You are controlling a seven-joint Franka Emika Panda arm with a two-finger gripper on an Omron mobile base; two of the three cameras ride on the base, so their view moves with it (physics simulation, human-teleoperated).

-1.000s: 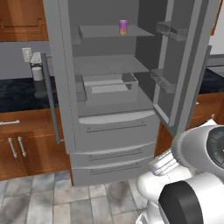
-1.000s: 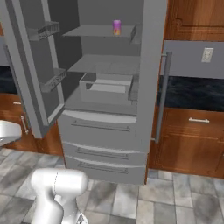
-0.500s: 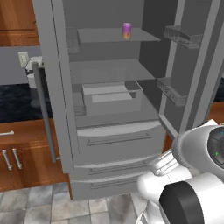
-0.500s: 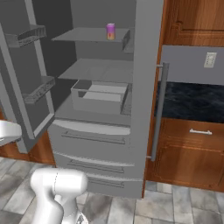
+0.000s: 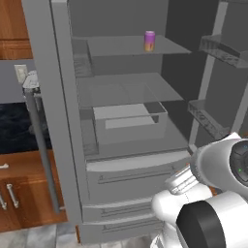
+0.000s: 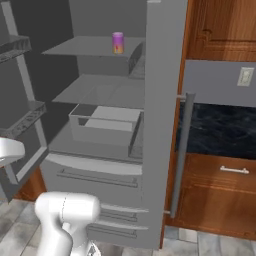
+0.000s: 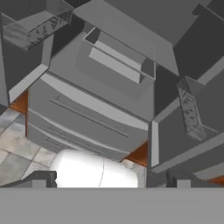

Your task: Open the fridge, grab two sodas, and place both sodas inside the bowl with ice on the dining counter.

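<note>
Fingertips (image 7: 41,178) sit wide apart on my hand camera, gripping nothing, looking at the fridge (image 7: 87,113) drawers and a clear bin (image 7: 118,61). From both base cameras I get what that misses: a purple-and-orange soda can (image 5: 149,40) upright on the top shelf (image 5: 131,47), doors open. Wood cabinets (image 6: 220,195) and grey tile floor (image 6: 210,245) flank it.

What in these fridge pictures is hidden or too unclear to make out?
- Red soda: I cannot find it; just the purple can sits on the top shelf.
- Fridge top: cut off by the upper edge in both base views.
- Can's label: too small to read.
</note>
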